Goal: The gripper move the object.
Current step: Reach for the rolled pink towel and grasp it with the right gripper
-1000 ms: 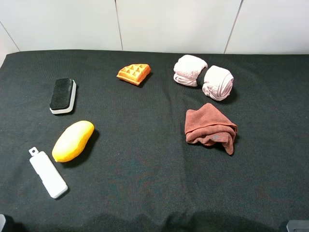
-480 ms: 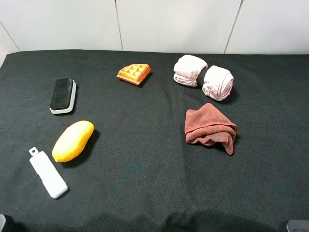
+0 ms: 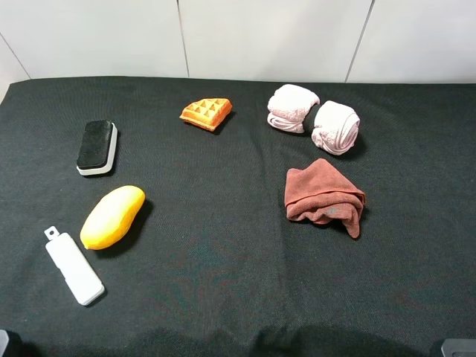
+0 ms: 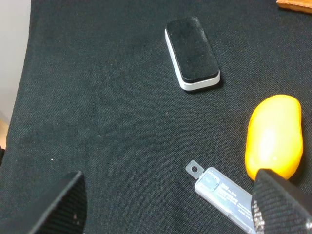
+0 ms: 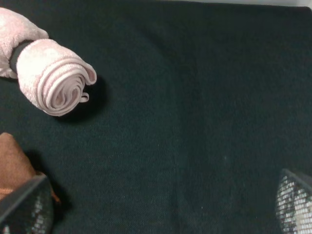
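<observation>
Several objects lie on the black cloth table (image 3: pixel 223 223). On the left are a black eraser with a white base (image 3: pixel 97 146), a yellow mango (image 3: pixel 113 216) and a flat white case (image 3: pixel 73 266). All three show in the left wrist view: eraser (image 4: pixel 192 53), mango (image 4: pixel 273 138), case (image 4: pixel 224 195). My left gripper (image 4: pixel 170 214) is open and empty, above the table beside the case. My right gripper (image 5: pixel 161 209) is open and empty over bare cloth, beside a pink rolled towel (image 5: pixel 54 77).
An orange waffle (image 3: pixel 207 113) lies at the back middle. One pink rolled towel lies at the back right, with a crumpled brown cloth (image 3: pixel 323 197) in front of it. A white wall (image 3: pixel 260 37) stands behind the table.
</observation>
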Robot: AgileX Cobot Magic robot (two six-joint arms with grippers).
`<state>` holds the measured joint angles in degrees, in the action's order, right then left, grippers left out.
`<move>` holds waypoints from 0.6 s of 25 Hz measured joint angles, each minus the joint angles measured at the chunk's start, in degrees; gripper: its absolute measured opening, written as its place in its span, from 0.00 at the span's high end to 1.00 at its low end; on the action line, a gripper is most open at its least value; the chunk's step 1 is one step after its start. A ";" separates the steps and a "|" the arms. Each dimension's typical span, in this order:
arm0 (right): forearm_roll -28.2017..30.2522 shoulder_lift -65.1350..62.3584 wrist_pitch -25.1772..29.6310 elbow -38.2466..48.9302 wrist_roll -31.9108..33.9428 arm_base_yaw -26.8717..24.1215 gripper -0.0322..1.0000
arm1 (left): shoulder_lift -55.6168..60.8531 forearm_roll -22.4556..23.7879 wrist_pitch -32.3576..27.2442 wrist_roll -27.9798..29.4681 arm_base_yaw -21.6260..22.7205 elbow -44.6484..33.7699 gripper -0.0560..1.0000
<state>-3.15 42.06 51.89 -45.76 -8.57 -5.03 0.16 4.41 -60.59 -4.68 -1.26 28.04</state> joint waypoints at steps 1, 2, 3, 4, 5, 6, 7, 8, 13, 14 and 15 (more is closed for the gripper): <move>-0.22 1.83 0.00 -1.55 -0.71 0.00 0.30 | 0.00 0.00 0.00 0.00 0.00 0.00 0.25; -0.27 3.97 0.23 -2.89 -1.22 0.00 0.30 | 0.00 0.00 0.00 0.00 0.00 0.00 0.25; -0.38 6.07 0.69 -4.51 -1.54 0.00 0.30 | 0.00 0.00 0.00 0.00 0.00 0.00 0.25; -0.38 8.19 1.20 -6.17 -2.01 0.00 0.30 | 0.00 0.00 0.00 0.00 0.00 0.00 0.25; -0.38 9.95 1.77 -7.87 -2.57 0.00 0.30 | 0.00 0.00 0.00 0.00 0.00 0.00 0.25; -0.38 12.06 2.40 -9.31 -3.05 0.00 0.30 | 0.00 0.00 0.00 0.00 0.00 0.00 0.25; -0.38 14.09 3.01 -11.02 -3.69 0.00 0.30 | 0.00 0.00 0.00 0.00 0.00 0.00 0.25; -0.33 15.73 3.78 -12.78 -4.32 0.00 0.30 | 0.00 0.00 0.00 0.00 0.00 0.00 0.25; -0.38 24.28 6.55 -20.42 -7.24 0.00 0.30 | 0.00 0.00 0.00 0.00 0.00 0.00 0.25; -0.61 25.75 7.05 -21.81 -7.86 0.00 0.30 | 0.00 0.00 0.00 0.00 0.00 0.00 0.25; -0.89 26.92 7.32 -23.04 -8.69 0.00 0.30 | 0.00 0.00 0.00 0.00 0.00 0.00 0.25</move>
<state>-4.04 68.98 59.21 -68.80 -17.26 -5.03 0.16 4.41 -60.59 -4.68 -1.26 28.04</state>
